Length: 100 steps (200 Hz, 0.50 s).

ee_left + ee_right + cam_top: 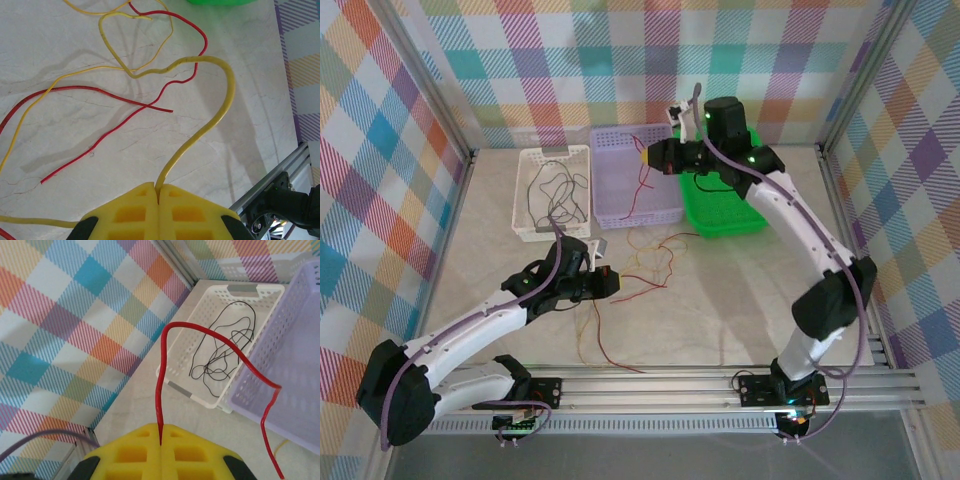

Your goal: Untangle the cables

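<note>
two pinches, left fingers [130,212] low, gripping yellow cable [220,107], right fingers [130,452] raised, gripping red cable [200,331]

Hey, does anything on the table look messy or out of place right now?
Yes: red cables and yellow cables lie loose and crossed over each other on the table near the purple basket. The left gripper pinches a yellow one, the right gripper a red one. Nothing looks damaged.

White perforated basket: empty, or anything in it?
Not empty: a thin black cable lies in loose loops inside the white perforated plastic basket, clear in the right wrist view.
</note>
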Available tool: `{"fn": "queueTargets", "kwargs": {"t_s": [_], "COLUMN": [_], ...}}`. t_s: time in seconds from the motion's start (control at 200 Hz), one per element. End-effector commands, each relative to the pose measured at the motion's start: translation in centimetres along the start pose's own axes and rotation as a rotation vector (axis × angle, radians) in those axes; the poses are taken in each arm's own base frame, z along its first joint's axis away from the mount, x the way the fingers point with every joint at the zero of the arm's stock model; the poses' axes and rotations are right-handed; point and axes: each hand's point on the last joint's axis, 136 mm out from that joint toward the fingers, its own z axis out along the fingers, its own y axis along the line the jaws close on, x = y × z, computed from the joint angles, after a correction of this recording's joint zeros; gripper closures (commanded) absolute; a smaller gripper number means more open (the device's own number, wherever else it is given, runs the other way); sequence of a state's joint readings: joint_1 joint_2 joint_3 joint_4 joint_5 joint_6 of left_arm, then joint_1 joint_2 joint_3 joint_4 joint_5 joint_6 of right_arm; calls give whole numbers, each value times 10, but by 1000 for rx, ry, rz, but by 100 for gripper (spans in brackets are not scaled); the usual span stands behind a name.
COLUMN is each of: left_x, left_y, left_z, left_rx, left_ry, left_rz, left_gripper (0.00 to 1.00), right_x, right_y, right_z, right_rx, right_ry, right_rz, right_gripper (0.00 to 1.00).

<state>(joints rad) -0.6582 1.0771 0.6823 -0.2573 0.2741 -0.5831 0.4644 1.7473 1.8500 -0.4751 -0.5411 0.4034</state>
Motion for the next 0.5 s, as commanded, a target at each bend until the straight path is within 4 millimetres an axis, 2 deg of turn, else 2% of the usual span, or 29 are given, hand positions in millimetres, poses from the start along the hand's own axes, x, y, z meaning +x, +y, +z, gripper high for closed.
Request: {"fn": "queueTargets", "kwargs": {"t_s": [0.0,0.345,0.495], "left_x": [-5,-7,-8], "left_y": [0,-2,-3], "left_z": [-3,-8,-9], "left_rx": [6,7,6], "left_ry": [-29,-43,-48], "left_rz": [-5,-7,-5], "left_gripper": [100,100,100], "right_x": [-2,0,4], "right_y": [-22,-105,-130], "right_z": [18,83,104], "right_rx": [-14,85,118], "right_ry": [47,127,148], "right_rz": [90,221,256], "right_gripper": [100,100,100]}}
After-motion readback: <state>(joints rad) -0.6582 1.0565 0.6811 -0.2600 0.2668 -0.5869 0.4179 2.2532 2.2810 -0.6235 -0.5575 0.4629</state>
